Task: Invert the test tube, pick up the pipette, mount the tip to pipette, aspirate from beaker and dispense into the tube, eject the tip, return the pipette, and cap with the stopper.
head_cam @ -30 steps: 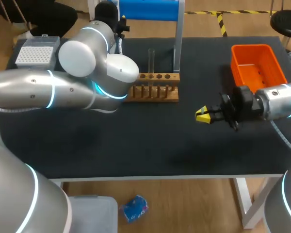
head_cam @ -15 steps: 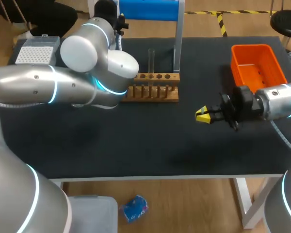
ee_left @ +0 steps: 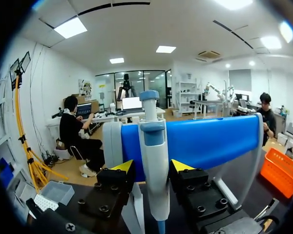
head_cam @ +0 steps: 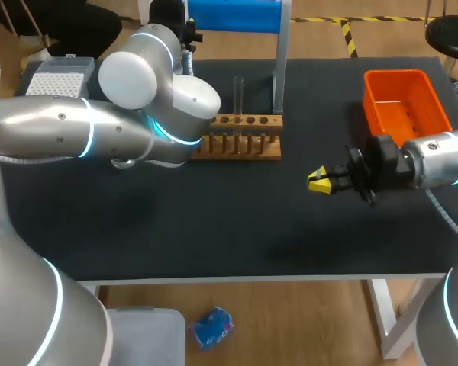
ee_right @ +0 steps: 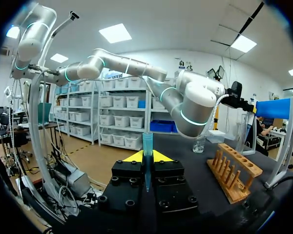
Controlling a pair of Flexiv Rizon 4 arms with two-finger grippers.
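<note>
At 12 o'clock on table [head_cam: 175, 236] — left hand [ee_left: 152, 168]: spread, flanking pipette [ee_left: 154, 141]
At 3 o'clock — right hand [head_cam: 318, 181]: pinching blue tip [ee_right: 147, 146]

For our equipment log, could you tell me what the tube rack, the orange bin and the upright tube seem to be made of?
The tube rack looks like bare light wood: tan, matte, with drilled holes and pegs. The orange bin seems moulded plastic: uniform bright colour, smooth walls. The upright tube is clear, as the table shows through; glass or plastic, I cannot tell.
</note>
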